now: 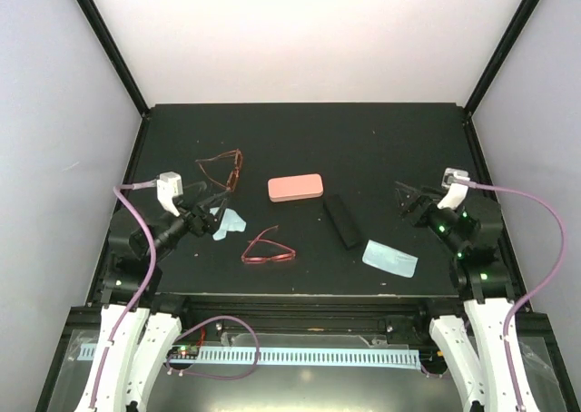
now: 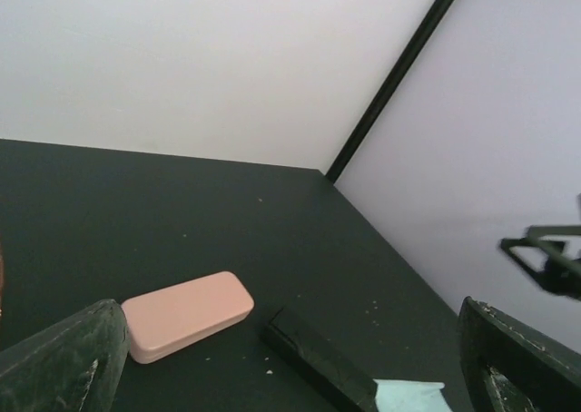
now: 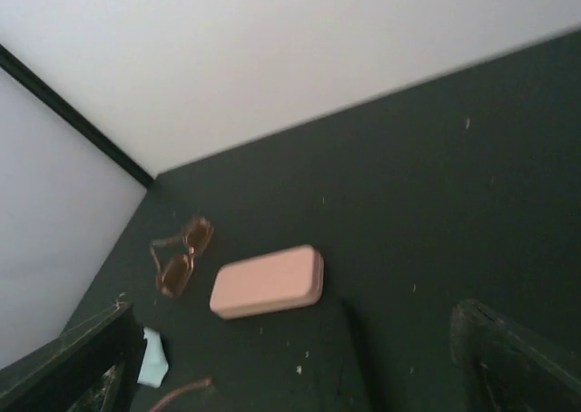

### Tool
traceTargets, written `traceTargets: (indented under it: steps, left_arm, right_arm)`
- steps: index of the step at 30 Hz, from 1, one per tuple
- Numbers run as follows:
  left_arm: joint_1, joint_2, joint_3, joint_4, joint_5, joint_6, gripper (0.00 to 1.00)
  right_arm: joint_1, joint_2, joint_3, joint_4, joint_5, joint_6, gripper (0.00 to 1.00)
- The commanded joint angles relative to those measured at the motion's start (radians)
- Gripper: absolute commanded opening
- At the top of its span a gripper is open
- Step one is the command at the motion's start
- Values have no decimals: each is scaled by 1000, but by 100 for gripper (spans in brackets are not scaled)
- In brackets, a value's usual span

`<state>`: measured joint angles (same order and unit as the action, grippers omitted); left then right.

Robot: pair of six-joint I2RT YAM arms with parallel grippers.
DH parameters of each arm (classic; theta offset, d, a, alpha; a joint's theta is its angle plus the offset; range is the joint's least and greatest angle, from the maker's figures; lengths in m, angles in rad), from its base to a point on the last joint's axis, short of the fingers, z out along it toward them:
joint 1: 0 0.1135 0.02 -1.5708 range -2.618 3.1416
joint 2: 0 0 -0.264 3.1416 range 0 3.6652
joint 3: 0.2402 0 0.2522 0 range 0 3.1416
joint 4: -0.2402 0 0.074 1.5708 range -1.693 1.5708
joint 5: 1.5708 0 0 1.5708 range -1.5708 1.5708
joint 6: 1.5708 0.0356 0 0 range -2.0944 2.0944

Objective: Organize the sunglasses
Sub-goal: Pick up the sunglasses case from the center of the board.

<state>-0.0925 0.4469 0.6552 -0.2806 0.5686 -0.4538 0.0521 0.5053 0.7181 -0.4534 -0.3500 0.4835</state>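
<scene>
A dark tabletop [image 1: 363,140], flecked with pale specks, sits boxed in by white walls [image 1: 309,40], with black posts [image 1: 107,44] at the rear corners. At left, the left claw [image 1: 214,202] is held high with its fingers spread wide and nothing between them. The amber sunglasses [image 1: 222,170] lie just beyond it, arms unfolded, and a light blue cloth [image 1: 229,222] lies below its tip. The red-pink sunglasses [image 1: 267,251] rest near the front edge, a little right of that claw, arms also out. At centre lie a pink case [image 1: 295,187] and a black case [image 1: 344,220], then a second blue cloth [image 1: 390,258]. At right, the right claw [image 1: 406,197] is likewise spread and empty, well apart from both pairs.
</scene>
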Motion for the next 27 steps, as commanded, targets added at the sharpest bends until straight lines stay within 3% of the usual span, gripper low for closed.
traceTargets:
  steps: [1, 5, 10, 14, 18, 27]
  left_arm:
    - [9, -14, -40, 76, 69, -69, 99]
    - [9, -11, -116, 174, 112, -129, 99]
    - [7, 19, -249, 421, 238, -221, 99]
    - [-2, 55, -261, 431, 254, -209, 99]
    - [-16, 87, -263, 425, 253, -191, 99]
    - [-80, 216, -258, 425, 225, -188, 99]
  right_arm:
    - [7, 70, -90, 98, -118, 30, 90]
    - [119, 189, -150, 137, -3, 9, 87]
    - [421, 468, -116, 112, 313, -43, 87]
    - [557, 720, -50, 68, 467, -64, 85]
    - [626, 874, -1, 44, 566, -76, 82]
    - [647, 992, 38, 69, 521, -94, 61]
